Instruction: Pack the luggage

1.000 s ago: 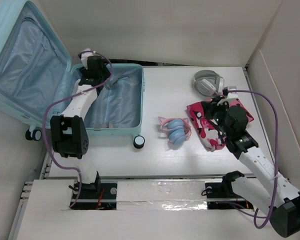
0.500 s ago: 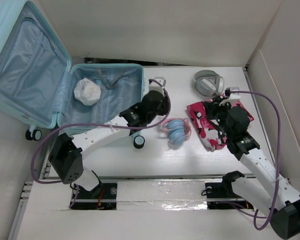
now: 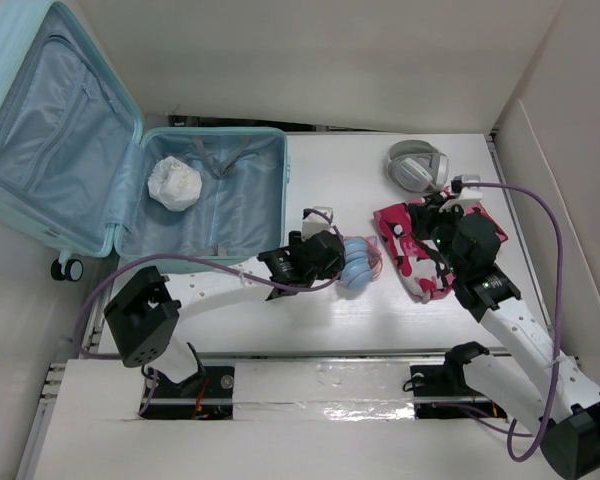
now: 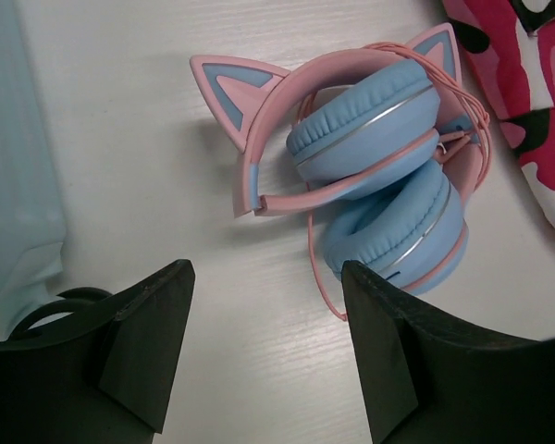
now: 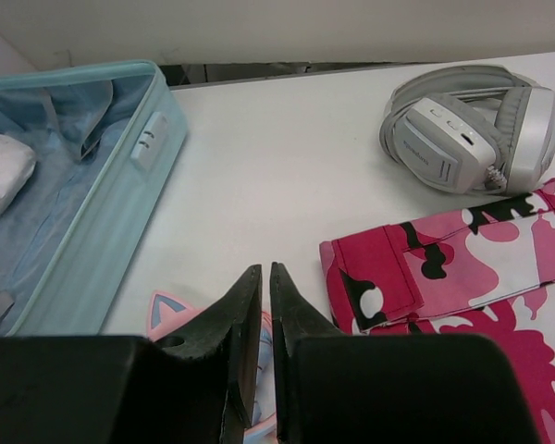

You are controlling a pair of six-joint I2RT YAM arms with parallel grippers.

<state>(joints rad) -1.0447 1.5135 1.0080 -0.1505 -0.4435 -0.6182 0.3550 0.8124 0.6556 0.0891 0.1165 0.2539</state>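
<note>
luggage place: luggage point(image 3: 240, 200) at far-left of the table point(image 3: 360, 170), lid point(image 3: 50, 120) hanging past the left edge
luggage axis: long axis near-to-far, wheels point(image 3: 65, 268) at the near end, top end toward the back wall
luggage facing: open; base half flat with lining up, lid swung left and tilted up
luggage look: pale aqua ribbed hard shell, grey-blue fabric lining, black-and-white casters
inside: white bundle point(image 3: 174, 183) in the base half, far-left part
left gripper: left gripper point(image 4: 264, 277) fingers wide apart, empty, over pink-and-blue cat-ear headphones point(image 4: 370, 176)
right gripper: right gripper point(image 5: 265, 273) fingers all but together, thin slit, nothing between, by pink camo cloth point(image 5: 499, 277)
other: grey headphones point(image 5: 472, 129) at far right
</note>
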